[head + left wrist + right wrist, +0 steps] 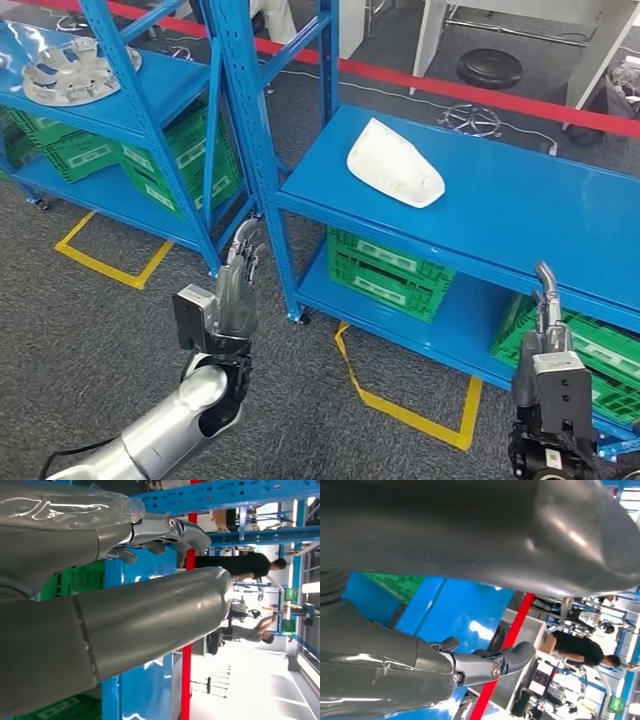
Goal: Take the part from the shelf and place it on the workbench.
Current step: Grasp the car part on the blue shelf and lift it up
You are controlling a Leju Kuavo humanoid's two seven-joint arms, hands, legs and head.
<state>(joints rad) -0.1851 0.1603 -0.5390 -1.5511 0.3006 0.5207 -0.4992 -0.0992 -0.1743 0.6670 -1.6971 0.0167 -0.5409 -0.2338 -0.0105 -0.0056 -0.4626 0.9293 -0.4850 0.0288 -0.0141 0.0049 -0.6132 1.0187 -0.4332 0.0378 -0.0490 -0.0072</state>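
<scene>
A white curved shell part (394,163) lies on the top board of the blue shelf (521,215) ahead of me. My left hand (238,283) is raised in front of the shelf's corner post, below and to the left of the part, fingers straight and holding nothing. My right hand (547,310) stands in front of the shelf's front edge, to the right of the part and lower, fingers pointing up and empty. In the left wrist view the thumb (151,620) and fingers (166,530) are apart with nothing between them. The right wrist view shows straight fingers (486,665) too.
A second blue shelf (170,90) on the left carries a silver wheel-cover part (72,72). Green crates (389,272) sit on the lower boards. Yellow tape marks (411,410) and a red line (483,97) run on the grey floor. People stand far off (241,565).
</scene>
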